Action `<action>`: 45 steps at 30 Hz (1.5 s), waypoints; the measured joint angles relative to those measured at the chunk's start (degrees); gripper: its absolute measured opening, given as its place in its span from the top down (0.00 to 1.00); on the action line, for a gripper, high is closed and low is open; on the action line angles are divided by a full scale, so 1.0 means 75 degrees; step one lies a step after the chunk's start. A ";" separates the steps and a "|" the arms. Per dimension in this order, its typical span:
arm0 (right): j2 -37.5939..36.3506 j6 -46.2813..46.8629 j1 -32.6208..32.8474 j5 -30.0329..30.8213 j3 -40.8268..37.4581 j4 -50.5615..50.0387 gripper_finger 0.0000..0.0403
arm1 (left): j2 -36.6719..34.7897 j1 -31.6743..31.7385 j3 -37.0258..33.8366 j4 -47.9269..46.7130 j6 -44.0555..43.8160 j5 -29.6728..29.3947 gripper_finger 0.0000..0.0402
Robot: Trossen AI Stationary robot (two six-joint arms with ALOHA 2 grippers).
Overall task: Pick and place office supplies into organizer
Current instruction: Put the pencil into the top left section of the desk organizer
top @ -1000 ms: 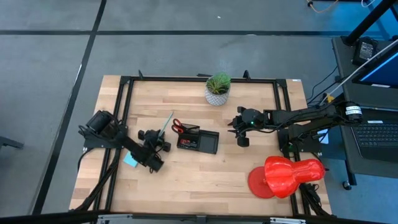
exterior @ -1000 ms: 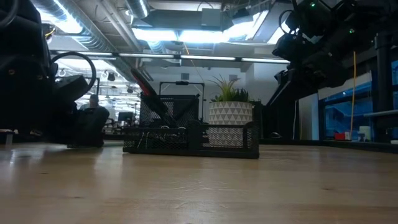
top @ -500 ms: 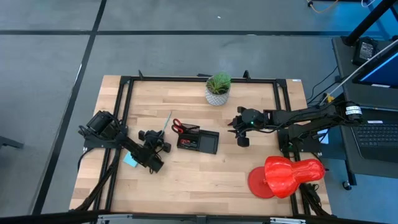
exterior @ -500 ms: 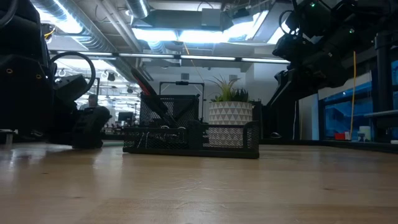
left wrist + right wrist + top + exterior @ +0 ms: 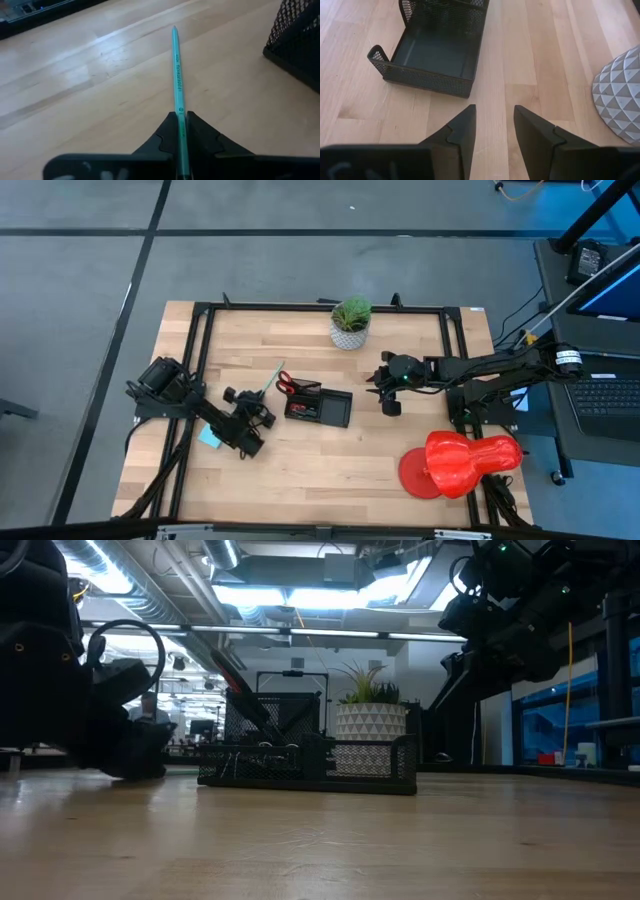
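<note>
A green pencil [image 5: 270, 377] [image 5: 176, 70] lies slanted on the wood just left of the organizer [image 5: 320, 407], a low black mesh tray. My left gripper [image 5: 257, 402] [image 5: 180, 131] is shut on the pencil's near end. Red-handled scissors [image 5: 288, 386] stick out of the organizer's left end. A light blue notepad [image 5: 210, 437] lies flat under my left arm. My right gripper [image 5: 388, 398] [image 5: 492, 131] hovers open to the right of the organizer, with nothing between its fingers. My left gripper pinches the pencil's near end [image 5: 180, 116] between its two fingers. The fingers come low from the table's near left, and the pencil runs along them, pointing straight out ahead toward the far right. Whether its far tip [image 5: 174, 30] rests on the wood, I cannot tell.
A potted plant [image 5: 350, 322] stands at the far middle, its white pot [image 5: 620, 95] close to my right gripper. A large red plastic object [image 5: 460, 463] sits at the near right. Bare wood lies near of the organizer.
My left gripper has shut on the pencil's near end, and its wrist has shifted a little. The pencil has swung slightly toward the organizer. My right arm has kept still.
</note>
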 joint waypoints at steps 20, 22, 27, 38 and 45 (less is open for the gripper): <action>0.0000 0.0028 0.0000 0.0000 0.0000 0.0119 0.66 | -0.0913 -0.0015 -0.0012 -0.0619 0.0440 0.0282 0.97; 0.0000 0.0025 -0.0003 0.0000 0.0000 0.0119 0.66 | -0.1045 -0.0012 -0.0012 -0.0691 0.0506 0.0117 0.97; 0.0000 0.0002 0.0000 0.0002 0.0000 0.0120 0.66 | -0.1430 0.0000 -0.0012 -0.0702 0.0994 -0.0161 0.97; 0.0000 0.0017 -0.0003 0.0000 0.0000 0.0125 0.66 | -0.2978 0.0049 0.0337 -0.2342 0.2180 -0.0581 0.97; 0.0000 0.0011 -0.0001 0.0002 0.0000 0.0244 0.66 | -0.3737 0.0424 0.1060 -0.3029 0.4296 -0.0428 0.97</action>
